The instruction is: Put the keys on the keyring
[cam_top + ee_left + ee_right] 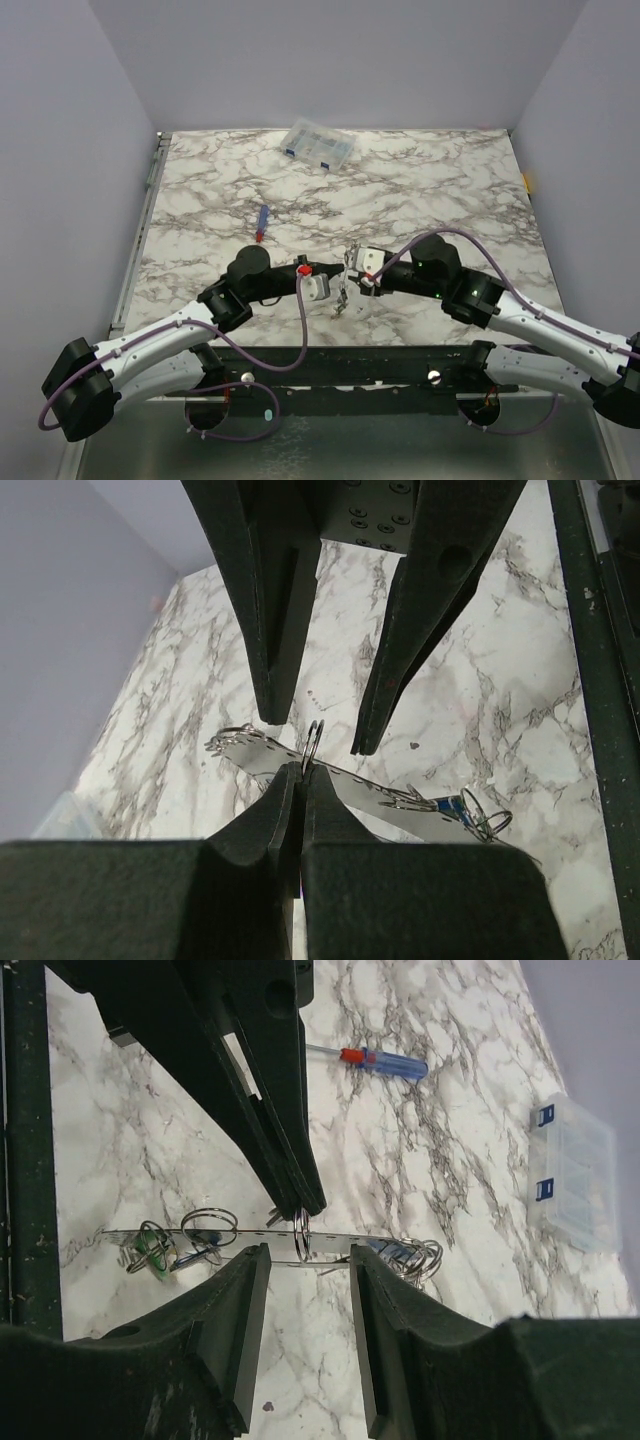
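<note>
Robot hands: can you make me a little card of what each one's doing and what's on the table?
left gripper: shut on small ring
right gripper: open, fingers either side of that ring
keys: bunched on rings along a metal strip
screwdriver: lying apart on the table
clear box: table's far edge

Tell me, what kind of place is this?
Probably a robot test booth in a lab: plain lavender walls box in a marble-patterned table, with a left arm and a right arm bolted along its near edge.
</note>
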`<state>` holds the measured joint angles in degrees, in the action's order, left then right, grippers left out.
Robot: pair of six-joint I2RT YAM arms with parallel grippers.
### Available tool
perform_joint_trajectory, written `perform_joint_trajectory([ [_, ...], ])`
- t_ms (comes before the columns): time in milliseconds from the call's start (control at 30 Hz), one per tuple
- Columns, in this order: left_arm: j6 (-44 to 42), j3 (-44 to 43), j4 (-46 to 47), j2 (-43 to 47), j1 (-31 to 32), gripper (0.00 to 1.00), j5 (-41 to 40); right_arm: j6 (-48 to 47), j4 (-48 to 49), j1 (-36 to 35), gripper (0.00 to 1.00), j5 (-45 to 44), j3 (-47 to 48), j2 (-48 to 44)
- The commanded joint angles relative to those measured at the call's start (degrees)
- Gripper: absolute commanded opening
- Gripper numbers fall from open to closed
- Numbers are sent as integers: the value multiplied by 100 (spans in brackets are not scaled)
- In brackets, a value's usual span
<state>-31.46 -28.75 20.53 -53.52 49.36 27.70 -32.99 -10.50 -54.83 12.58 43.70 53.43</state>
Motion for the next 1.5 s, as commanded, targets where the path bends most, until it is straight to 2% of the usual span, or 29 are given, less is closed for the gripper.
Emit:
perform_joint_trajectory([
  [0, -161, -283, 56, 2, 27, 0, -168, 37, -115, -54, 46, -224, 230, 70],
  [300, -180, -341, -73, -61, 47, 0, -214, -45, -156, -104, 40, -230, 331, 253],
  [633, -202, -359, -110, -58, 60, 0, -184, -215, -164, -155, 25, -354, 337, 400],
  [767, -211, -363, -135, -79, 67, 0, -160, -225, 37, -176, 17, -438, 241, 381],
  [900, -238, -359, -146, -67, 72, 0, -141, -255, 224, -186, 1, -475, 94, 318],
  [967, -294, -351, -146, -23, 65, 0, -30, -295, 386, -186, 0, -503, -26, 205],
  [1000, -303, -338, -142, 0, 66, 6, 13, -322, 496, -186, 0, -536, -108, 119],
  [1067, -323, -312, -102, 65, 66, 25, 42, -353, 786, -186, 0, -629, -285, -103],
  [1167, -287, -176, 106, 227, 65, 37, 25, -373, 1270, -186, 0, -588, -604, -525],
  [1267, -181, -90, 327, 323, 68, 40, 91, -315, 1710, -186, 0, -455, -951, -949],
  [1467, -109, -80, 417, 264, 66, 40, 518, -136, 2576, -191, 0, 171, -1573, -1639],
])
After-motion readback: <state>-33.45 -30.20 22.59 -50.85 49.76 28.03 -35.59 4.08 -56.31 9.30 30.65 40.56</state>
